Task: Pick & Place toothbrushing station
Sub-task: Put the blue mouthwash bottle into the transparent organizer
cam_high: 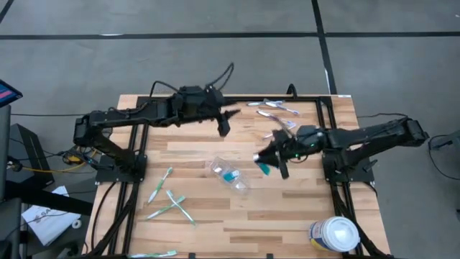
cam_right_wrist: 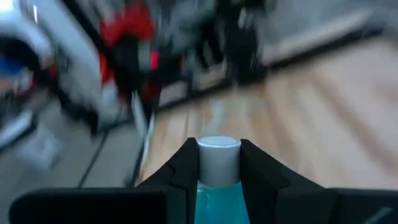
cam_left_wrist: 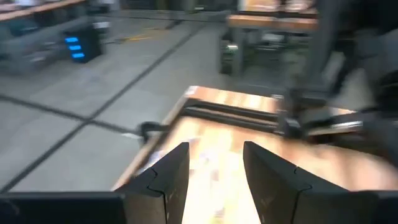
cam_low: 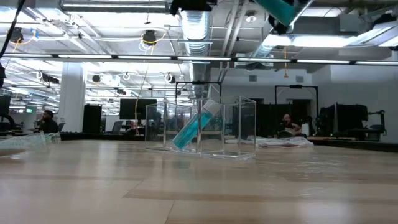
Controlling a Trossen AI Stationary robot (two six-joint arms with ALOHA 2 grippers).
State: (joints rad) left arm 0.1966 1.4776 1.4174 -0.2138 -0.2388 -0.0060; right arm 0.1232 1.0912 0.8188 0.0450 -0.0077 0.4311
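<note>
Right of centre above the desk (cam_high: 287, 216), right gripper (cam_high: 267, 164) pinching a teal tube (cam_right_wrist: 217, 180); left gripper (cam_high: 224, 122) fingers spread, upper centre; toothbrushing station (cam_high: 228, 174) mid-desk

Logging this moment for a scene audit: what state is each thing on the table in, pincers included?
Clear holder: on the table, one teal tube leaning inside.
Teal tube: gripped, held above the table.
Right pincer: shut on that tube.
Left pincer: open, holding nothing.
White-lidded tub: upright, lid on.
Green toothbrushes: lying loose.
</note>
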